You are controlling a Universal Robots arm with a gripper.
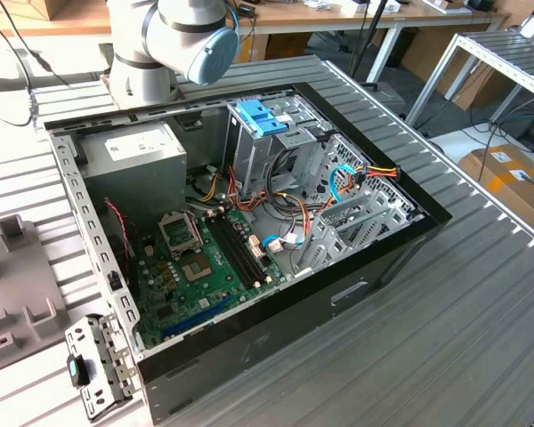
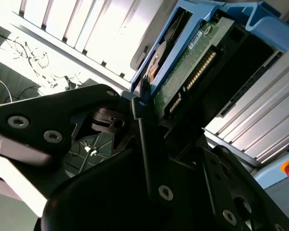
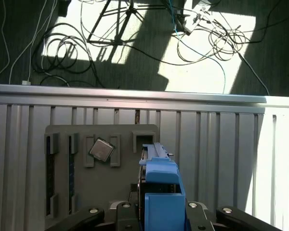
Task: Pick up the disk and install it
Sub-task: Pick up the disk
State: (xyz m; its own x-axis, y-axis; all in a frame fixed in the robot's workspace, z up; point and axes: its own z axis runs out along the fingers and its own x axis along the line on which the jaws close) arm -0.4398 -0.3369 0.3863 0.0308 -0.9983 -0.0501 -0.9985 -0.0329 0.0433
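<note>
The black tool (image 3: 160,209) pinches the silver-metal, blue-railed rectangular disk (image 3: 161,185) by its flanks; it looks stiff and weighty, its bare circuit board (image 2: 188,67) fragile.

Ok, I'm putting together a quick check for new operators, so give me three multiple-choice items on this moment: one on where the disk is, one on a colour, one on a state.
1. Where is the disk?
A. lying on the floor
B. held in the end effector
C. in a person's hand

2. What colour are the disk's side rails?
A. red
B. yellow
C. blue

3. How does the computer case stand?
A. open, with its insides exposed
B. closed, with its side panel on
C. packed in a carton

Answers:
1 B, since the end effector clamps the disk in both wrist views.
2 C, since blue plastic frames the disk.
3 A, since the motherboard lies bare in the exterior view.
</note>
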